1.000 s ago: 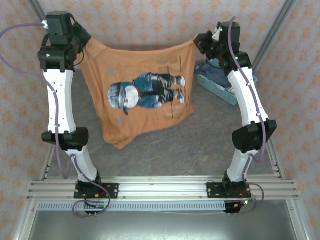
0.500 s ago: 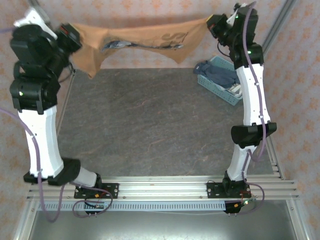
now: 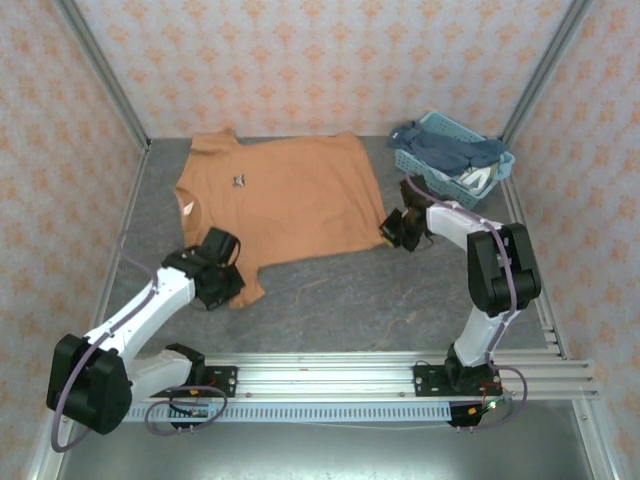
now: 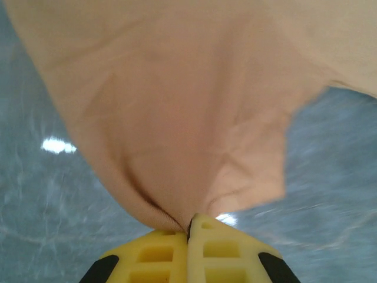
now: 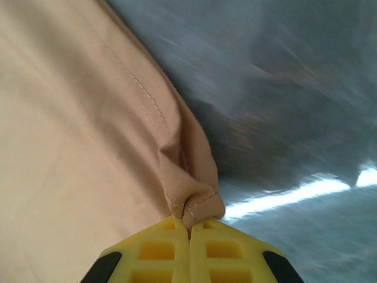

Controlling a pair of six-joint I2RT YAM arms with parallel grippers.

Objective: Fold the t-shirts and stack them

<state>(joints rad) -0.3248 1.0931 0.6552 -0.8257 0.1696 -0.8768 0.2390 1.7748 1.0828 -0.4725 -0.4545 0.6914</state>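
Yellow pads of the left gripper (image 4: 189, 227) are pressed tight together on a bunched tip of the orange-brown t-shirt (image 4: 177, 106), with no gap between them. From that pinch the cloth fans out ahead of the fingers in soft creases, and the grey table (image 4: 35, 194) shows on both sides of it, blurred. From above, the left gripper (image 3: 236, 285) sits low at the shirt's near left corner, and the rest of the orange-brown t-shirt (image 3: 285, 195) lies spread flat on the table beyond it and toward the other arm.

The right gripper (image 5: 189, 231) is likewise closed on the same shirt, its yellow pads meeting on a folded corner with a stitched edge. The orange-brown t-shirt (image 5: 70, 130) stretches away ahead and to the left of those fingers, with bare table (image 5: 283, 88) to their right. In the overhead view the right gripper (image 3: 390, 230) rests at the shirt's near right corner.

Past the right gripper, a little farther from the arm bases and apart from the orange shirt, stands the light-blue basket (image 3: 497, 160). A dark blue t-shirt (image 3: 435, 145) lies heaped in it, draped over its rim, with white cloth (image 3: 476, 180) at its near end.
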